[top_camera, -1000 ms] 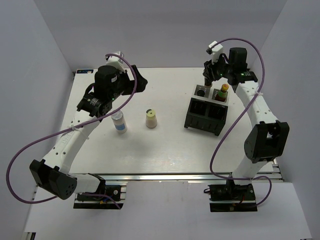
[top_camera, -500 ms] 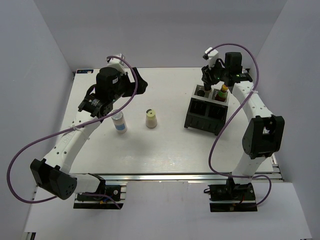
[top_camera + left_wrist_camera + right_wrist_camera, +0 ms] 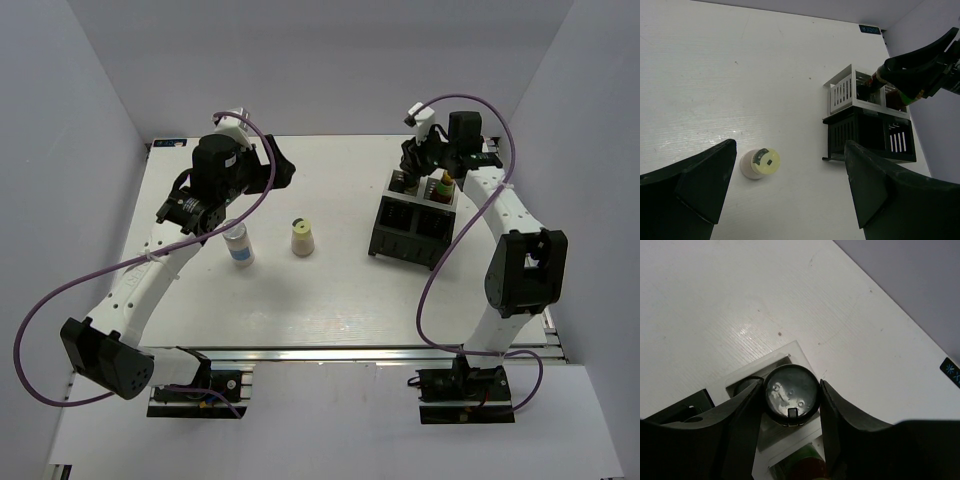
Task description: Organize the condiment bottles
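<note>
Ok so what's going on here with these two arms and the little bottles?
The right hand is closed around a black-lidded jar at the back-left compartment of the rack. Whether the jar is resting in the rack can't be told. A red sauce bottle stands in the next back compartment. The left hand hangs open above the table, holding nothing. The cream bottle and the blue-labelled bottle stand out on the table, not yet racked.
</note>
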Controlling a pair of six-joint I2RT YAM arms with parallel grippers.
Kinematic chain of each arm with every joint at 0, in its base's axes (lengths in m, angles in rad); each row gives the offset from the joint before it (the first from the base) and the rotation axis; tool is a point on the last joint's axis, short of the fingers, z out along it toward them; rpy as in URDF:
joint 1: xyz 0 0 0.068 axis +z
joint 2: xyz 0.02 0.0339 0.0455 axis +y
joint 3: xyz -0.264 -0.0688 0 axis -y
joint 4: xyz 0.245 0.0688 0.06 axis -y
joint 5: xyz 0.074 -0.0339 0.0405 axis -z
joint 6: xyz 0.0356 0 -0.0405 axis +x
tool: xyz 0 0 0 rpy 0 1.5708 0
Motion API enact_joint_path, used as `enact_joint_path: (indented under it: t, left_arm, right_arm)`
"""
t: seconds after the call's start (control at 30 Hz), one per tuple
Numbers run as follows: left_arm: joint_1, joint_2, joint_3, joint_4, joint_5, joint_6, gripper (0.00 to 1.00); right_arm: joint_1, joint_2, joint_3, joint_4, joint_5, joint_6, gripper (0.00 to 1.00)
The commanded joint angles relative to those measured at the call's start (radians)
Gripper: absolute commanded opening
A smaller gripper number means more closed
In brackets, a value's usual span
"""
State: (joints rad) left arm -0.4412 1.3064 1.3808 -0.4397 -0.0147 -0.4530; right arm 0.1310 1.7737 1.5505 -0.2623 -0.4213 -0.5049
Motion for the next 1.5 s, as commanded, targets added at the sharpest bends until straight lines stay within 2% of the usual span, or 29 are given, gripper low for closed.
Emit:
enact_joint_path:
  t: [0.0, 0.43, 0.47, 0.57, 0.73, 0.77, 0.9, 1.03, 1.17, 1.33, 1.4, 1.47]
  left_arm:
    - [0.002, -0.007, 0.020, 0.013, 0.010, 0.005, 0.98]
    - [0.002, 0.007, 0.040, 0.001, 0.009, 0.005, 0.98]
    - [0.004, 0.007, 0.040, -0.001, 0.009, 0.007, 0.98]
    - [0.002, 0.010, 0.044, -0.002, 0.009, 0.007, 0.98]
    - [0.002, 0.011, 0.049, -0.007, 0.005, 0.010, 0.98]
    - [0.002, 0.013, 0.049, -0.004, 0.005, 0.008, 0.98]
    - [0.002, 0.019, 0.047, 0.001, 0.013, 0.008, 0.98]
    - [0.002, 0.025, 0.050, 0.002, 0.013, 0.008, 0.98]
    - [0.002, 0.027, 0.055, -0.005, 0.044, 0.014, 0.98]
    - [0.002, 0.024, 0.043, -0.040, 0.036, 0.014, 0.98]
    - [0.002, 0.025, 0.035, -0.050, 0.035, 0.011, 0.98]
    - [0.002, 0.024, 0.029, -0.067, 0.029, 0.007, 0.98]
  right_arm:
    - [-0.005, -0.005, -0.012, -0.029, -0.056, 0.037, 0.00]
    - [-0.005, -0.008, -0.085, 0.047, -0.065, 0.043, 0.00]
    - [-0.007, -0.008, -0.089, 0.048, -0.059, 0.039, 0.09]
    - [-0.007, -0.011, -0.110, 0.047, -0.042, 0.014, 0.26]
    - [-0.010, -0.028, -0.130, 0.054, -0.030, 0.000, 0.50]
    - [-0.010, -0.034, -0.130, 0.052, -0.031, -0.001, 0.61]
    - [-0.011, -0.052, -0.121, 0.049, -0.040, -0.004, 0.77]
    - [-0.011, -0.059, -0.078, 0.031, -0.074, -0.001, 0.82]
    - [-0.010, -0.068, -0.014, -0.026, -0.138, -0.007, 0.80]
    - [0.005, -0.069, 0.089, -0.231, -0.451, -0.317, 0.79]
    - [0.044, -0.057, 0.111, -0.389, -0.499, -0.433, 0.79]
    - [0.117, -0.039, 0.118, -0.466, -0.504, -0.541, 0.79]
